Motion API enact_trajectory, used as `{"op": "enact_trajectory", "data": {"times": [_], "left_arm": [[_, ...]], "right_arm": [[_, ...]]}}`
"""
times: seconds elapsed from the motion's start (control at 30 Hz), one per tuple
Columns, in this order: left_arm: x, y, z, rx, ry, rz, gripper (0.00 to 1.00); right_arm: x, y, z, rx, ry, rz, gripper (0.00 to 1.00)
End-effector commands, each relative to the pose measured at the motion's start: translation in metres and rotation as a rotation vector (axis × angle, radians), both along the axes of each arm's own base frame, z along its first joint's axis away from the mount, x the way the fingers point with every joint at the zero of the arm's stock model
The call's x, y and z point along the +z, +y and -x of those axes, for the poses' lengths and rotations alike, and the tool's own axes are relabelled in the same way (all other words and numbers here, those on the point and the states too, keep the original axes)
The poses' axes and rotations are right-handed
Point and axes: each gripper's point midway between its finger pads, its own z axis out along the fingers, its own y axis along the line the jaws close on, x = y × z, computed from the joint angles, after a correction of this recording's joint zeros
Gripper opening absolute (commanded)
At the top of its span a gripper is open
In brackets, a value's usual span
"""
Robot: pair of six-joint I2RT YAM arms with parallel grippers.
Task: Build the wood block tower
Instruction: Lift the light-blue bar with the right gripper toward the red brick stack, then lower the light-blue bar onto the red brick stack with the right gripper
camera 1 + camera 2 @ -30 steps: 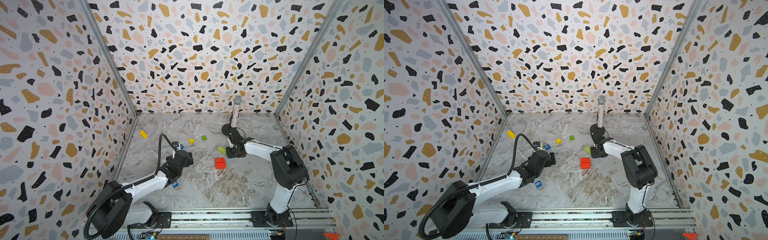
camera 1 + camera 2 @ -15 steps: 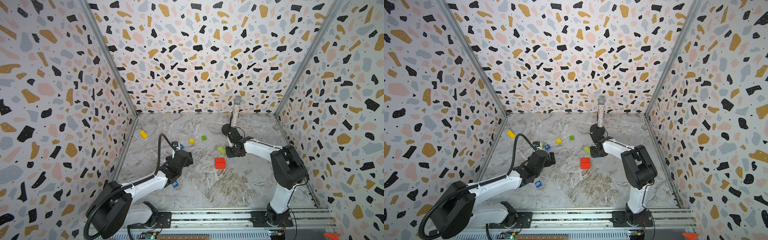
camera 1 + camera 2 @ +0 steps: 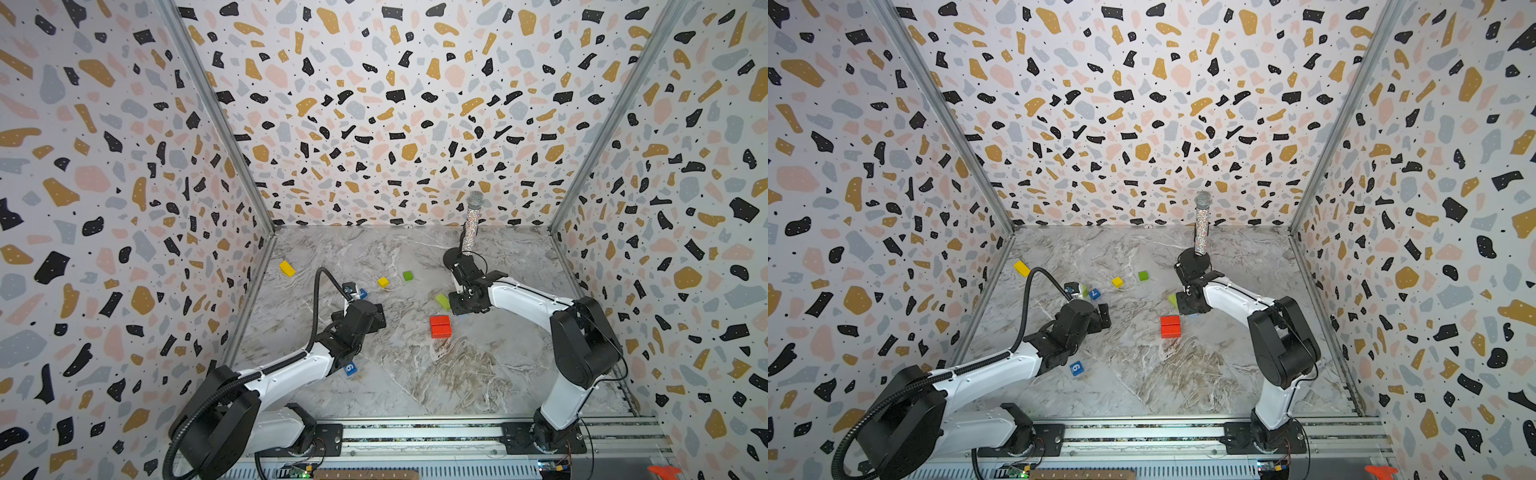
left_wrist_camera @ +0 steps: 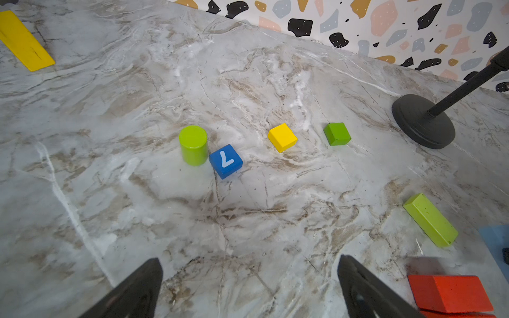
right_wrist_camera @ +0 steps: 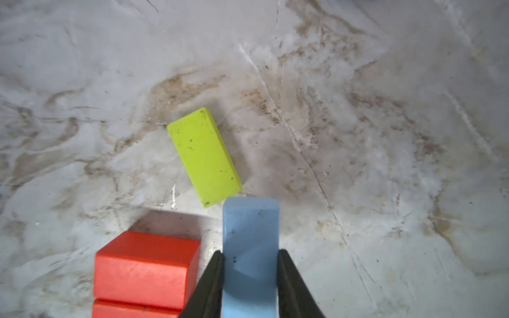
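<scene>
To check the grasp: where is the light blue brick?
In the right wrist view, the right gripper clamps the light blue brick, beside the red bricks, near the lime brick.

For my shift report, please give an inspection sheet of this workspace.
Surface: grey marbled tabletop, brown streaks.
Job's things: two red wooden bricks side by side; lime green wooden brick near them; lime green wooden cylinder beside dark blue cube marked 7; yellow cube, green cube, yellow brick, dark blue numbered cube scattered.
Clutter: glittery microphone upright on round black base.
Hands: left hand open, empty; right hand shut on light blue wooden brick.
Cables: black corrugated hose arches over left arm.
Surroundings: terrazzo-patterned walls on three sides.
</scene>
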Motion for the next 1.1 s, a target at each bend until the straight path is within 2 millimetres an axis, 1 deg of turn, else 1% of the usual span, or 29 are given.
{"op": "enact_trajectory", "data": {"times": [0.0,0.23,0.47,0.63,0.8,1.07], "left_arm": [[0.004,0.002,0.0,0.006,-0.02,0.021,1.0],[0.004,0.001,0.0,0.005,-0.02,0.026,1.0],[0.006,0.004,0.002,0.013,-0.035,0.038,1.0],[0.007,0.002,0.002,0.007,-0.032,0.047,1.0],[0.013,0.006,0.004,0.017,-0.059,0.064,1.0],[0.016,0.005,0.005,0.014,-0.063,0.075,1.0]], "right_arm": [[0.033,0.004,0.002,-0.027,-0.046,-0.023,0.3],[0.041,0.011,0.017,-0.04,-0.041,-0.043,0.3],[0.043,0.015,0.033,-0.079,-0.04,-0.063,0.28],[0.034,0.022,0.045,-0.083,-0.009,-0.081,0.28],[0.023,0.026,0.054,-0.079,0.011,-0.069,0.27],[0.016,0.03,0.061,-0.074,0.028,-0.057,0.27]]}}
